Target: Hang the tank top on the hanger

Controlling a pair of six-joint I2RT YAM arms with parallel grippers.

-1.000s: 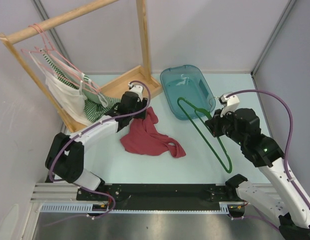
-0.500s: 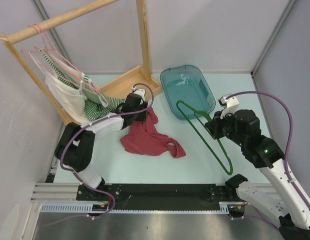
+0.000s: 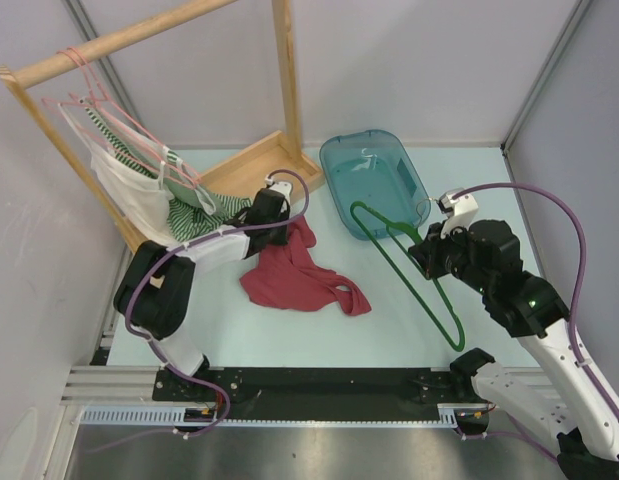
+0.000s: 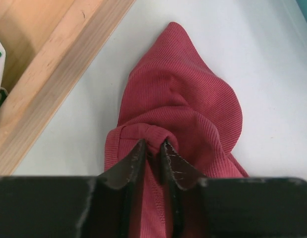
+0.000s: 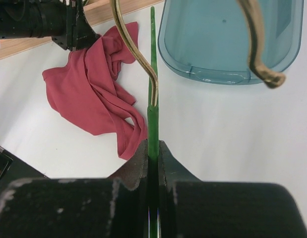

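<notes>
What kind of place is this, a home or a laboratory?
Likely a robot test cell, not a home: a left arm and a right arm mounted at the table edge, plain panel walls around it, and a wooden rack with pink hangers.

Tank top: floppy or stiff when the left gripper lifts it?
Likely floppy: the tank top lies crumpled in folds, so it should hang limp from the pinch. Probably light, being thin ribbed knit. The left gripper pinches only a small fold, which might slip under a hard tug.
</notes>
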